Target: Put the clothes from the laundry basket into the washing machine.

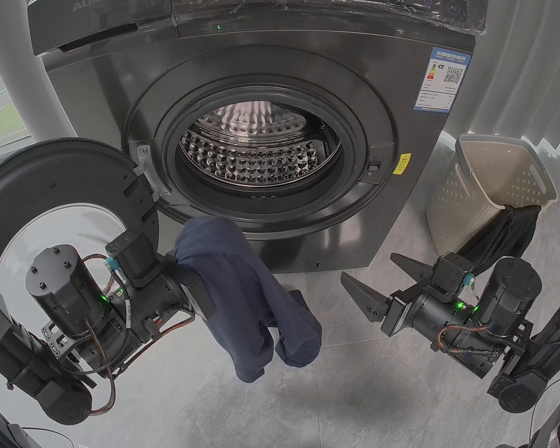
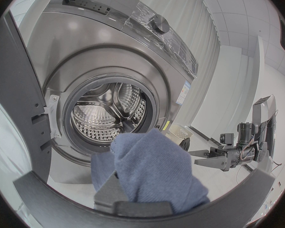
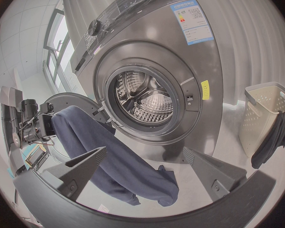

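The grey washing machine stands ahead with its drum open and bare inside. My left gripper is shut on a navy blue garment just below the drum opening's left side. The cloth drapes over the gripper and hangs above the floor. From the left wrist, the garment covers the fingers, with the drum beyond. My right gripper is open and holds nothing, low at the right near the beige laundry basket. A dark garment hangs over the basket's rim.
The round machine door is swung wide open on the left, close behind my left arm. The basket stands on the floor to the right of the machine, by a curtain. Grey floor lies in front of the machine.
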Controlling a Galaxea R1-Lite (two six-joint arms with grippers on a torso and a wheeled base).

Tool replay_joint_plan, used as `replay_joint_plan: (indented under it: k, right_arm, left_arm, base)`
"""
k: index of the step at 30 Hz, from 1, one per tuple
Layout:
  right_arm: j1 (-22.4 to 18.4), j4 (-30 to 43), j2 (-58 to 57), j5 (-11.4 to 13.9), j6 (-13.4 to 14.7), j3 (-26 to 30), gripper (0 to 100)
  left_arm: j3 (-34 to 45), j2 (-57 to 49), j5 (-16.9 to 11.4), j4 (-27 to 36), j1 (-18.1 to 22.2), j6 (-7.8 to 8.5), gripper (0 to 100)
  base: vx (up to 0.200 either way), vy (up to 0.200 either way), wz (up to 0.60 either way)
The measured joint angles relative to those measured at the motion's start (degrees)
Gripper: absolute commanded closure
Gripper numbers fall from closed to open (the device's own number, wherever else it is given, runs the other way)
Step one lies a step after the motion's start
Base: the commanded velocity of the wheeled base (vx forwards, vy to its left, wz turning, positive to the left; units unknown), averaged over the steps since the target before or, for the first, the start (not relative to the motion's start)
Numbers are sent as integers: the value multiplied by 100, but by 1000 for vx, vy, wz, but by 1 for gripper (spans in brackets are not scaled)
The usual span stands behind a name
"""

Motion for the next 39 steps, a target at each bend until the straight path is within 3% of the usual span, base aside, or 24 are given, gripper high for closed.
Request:
replay_joint_plan:
  k: [14,25,39]
  right_arm:
    - [379,-7,-6,15,2,467,0]
    - [794,-7,-63,33,-2,685,0]
    - [928,-5,-88,24,9,692,0]
  left_arm:
    - [-27,223,5,-28,-28,50,100]
    - [-221,585,65,-34,-39,274,100]
    - [-1860,1971,188,-22,-39,380,100]
  base:
    - [200,0,0]
    - [0,0,0]
    - [0,0,0]
